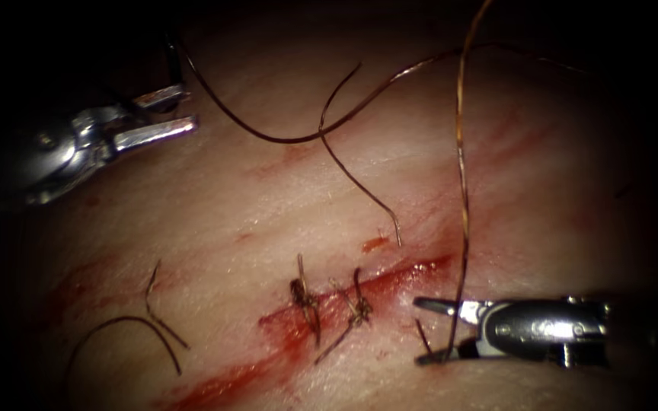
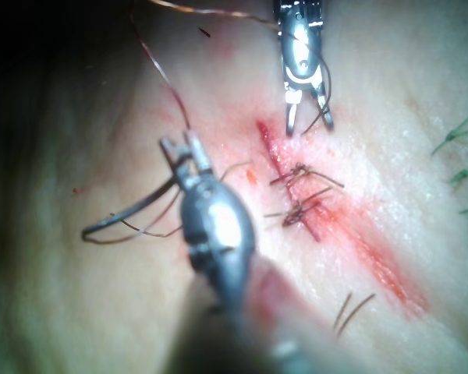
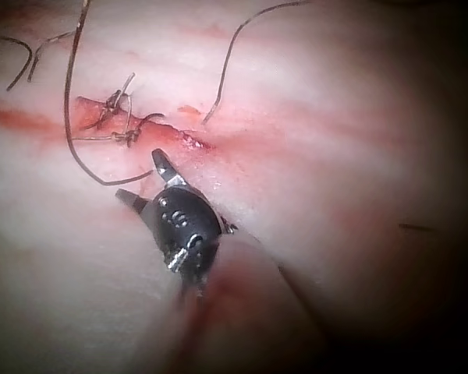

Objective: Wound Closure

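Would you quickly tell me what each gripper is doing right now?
Left gripper: holding the curved needle; thread runs past it.
Right gripper: open, thread passing between its jaws, not clamped.

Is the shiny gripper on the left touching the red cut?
Apart. The endoscope view shows the left gripper up on the left, with bare tissue between it and the cut.

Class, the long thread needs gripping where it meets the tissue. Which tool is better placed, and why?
Probably right. The right tool, jaws open, holding nothing, has the thread between them at the cut's right end. The left tool sits up left, off the cut; it holds the needle.
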{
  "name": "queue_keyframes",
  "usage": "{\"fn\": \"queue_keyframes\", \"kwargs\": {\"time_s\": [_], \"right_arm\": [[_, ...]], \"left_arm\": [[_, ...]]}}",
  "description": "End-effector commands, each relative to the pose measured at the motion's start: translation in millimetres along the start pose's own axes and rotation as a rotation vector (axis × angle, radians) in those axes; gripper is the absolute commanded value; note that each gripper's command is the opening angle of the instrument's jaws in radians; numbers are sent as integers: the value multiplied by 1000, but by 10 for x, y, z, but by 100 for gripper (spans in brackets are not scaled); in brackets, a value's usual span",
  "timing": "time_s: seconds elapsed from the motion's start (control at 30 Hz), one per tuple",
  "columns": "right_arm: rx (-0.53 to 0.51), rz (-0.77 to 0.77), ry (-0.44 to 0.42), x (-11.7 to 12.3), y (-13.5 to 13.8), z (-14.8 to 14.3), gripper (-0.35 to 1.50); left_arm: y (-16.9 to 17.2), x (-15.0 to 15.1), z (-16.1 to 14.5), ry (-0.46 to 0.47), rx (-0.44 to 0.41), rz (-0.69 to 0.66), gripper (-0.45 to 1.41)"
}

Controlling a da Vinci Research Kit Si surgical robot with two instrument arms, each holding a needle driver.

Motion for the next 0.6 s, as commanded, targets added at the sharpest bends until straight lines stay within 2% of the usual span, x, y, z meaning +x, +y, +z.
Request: {"fn": "queue_keyframes", "kwargs": {"time_s": [0.03, 0.07, 0.1, 0.13, 0.17, 0.2, 0.4, 0.5, 0.6], "right_arm": [[2, 1, 5, 1, -2, 15, 133], [2, -5, 5, 1, -1, 16, 123], [62, -13, 14, 0, -3, 12, 13], [113, -16, -32, -1, -4, 11, -35], [98, -18, -86, 0, 0, 8, -35], [78, -17, -50, -2, -2, 4, -35], [49, -5, -40, 2, 2, -8, -35], [76, 49, -21, 5, 1, -9, -35], [134, 103, 6, 9, -14, -9, -35]], "left_arm": [[2, -6, 5, 0, -1, -1, -45], [3, -5, 5, 0, -1, -1, -45], [3, -5, 5, 0, -2, -1, -45], [2, -5, 4, 0, -2, -2, -45], [2, -4, 4, 1, -3, -2, -45], [1, -4, 3, 1, -3, -3, -45], [1, -4, 4, 1, -3, -3, -45], [1, -4, 4, 1, -3, -3, -45], [1, -4, 4, 1, -3, -3, -45]]}}
